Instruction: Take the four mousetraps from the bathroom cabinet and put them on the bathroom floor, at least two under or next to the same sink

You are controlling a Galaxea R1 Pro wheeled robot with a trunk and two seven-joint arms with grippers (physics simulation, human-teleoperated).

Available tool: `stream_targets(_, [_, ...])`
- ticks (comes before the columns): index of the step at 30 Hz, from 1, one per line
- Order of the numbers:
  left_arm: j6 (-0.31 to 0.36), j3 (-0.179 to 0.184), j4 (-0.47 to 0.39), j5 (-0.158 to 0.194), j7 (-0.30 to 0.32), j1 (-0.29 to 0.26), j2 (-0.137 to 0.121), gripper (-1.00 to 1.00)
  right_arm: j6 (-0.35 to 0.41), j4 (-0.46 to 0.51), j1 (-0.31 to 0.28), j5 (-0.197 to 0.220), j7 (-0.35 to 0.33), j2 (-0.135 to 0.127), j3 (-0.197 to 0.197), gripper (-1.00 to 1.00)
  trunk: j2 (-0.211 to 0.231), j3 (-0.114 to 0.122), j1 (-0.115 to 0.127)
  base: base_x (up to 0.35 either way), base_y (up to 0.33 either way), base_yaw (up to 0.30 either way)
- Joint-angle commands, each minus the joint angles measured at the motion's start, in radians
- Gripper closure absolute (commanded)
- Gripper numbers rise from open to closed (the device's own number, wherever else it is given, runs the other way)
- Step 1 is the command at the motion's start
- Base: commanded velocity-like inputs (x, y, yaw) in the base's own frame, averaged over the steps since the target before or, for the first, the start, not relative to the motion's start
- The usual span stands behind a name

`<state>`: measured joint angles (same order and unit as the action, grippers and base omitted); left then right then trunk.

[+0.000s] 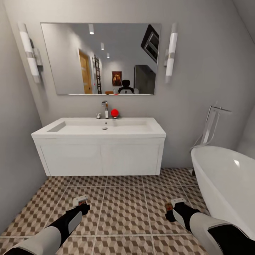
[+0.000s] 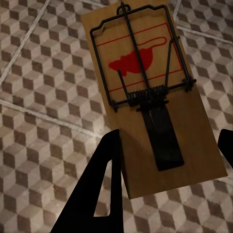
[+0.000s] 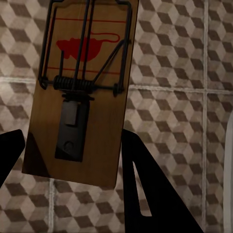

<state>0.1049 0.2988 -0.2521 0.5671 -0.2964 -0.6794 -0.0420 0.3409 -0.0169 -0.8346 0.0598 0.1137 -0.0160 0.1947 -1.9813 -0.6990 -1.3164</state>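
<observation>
1. Head view: I face the bathroom sink (image 1: 102, 129) with both arms low over the bathroom floor (image 1: 124, 209); my left pincer (image 1: 82, 202) and right pincer (image 1: 176, 205) each carry a small pale slab. No trap lies on the tiles yet.
2. Left wrist view: the pincer's fingers (image 2: 99, 179) are clamped on a mousetrap (image 2: 150, 97) above the tiles. A red mouse silhouette is printed on it; no writing.
3. Right wrist view: my fingers (image 3: 145, 184) grip a second mousetrap (image 3: 82, 92), same red mouse, no lettering. I judge two are ready to set down; two remain to fetch.
</observation>
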Motion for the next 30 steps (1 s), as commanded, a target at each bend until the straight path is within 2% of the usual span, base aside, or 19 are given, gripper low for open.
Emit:
stream_targets(1, [0.007, 0.010, -0.004, 0.005, -0.008, 0.000, -0.001, 1.00, 0.003, -0.001, -0.001, 0.006, 0.002, 0.000, 0.007, 1.00, -0.008, -0.004, -0.004, 0.000, 0.000, 0.000])
stream_targets(21, [0.009, 0.017, -0.007, 0.005, -0.009, 0.000, -0.004, 1.00, -0.013, 0.002, -0.001, 0.008, -0.008, -0.001, 0.005, 1.00, -0.148, -0.067, -0.080, 0.000, 0.000, 0.000])
stream_targets(30, [0.009, 0.017, -0.007, 0.005, -0.009, 0.000, -0.004, 1.00, -0.062, 0.002, -0.001, 0.004, -0.008, -0.001, 0.010, 1.00, -0.211, -0.095, -0.115, 0.000, 0.000, 0.000])
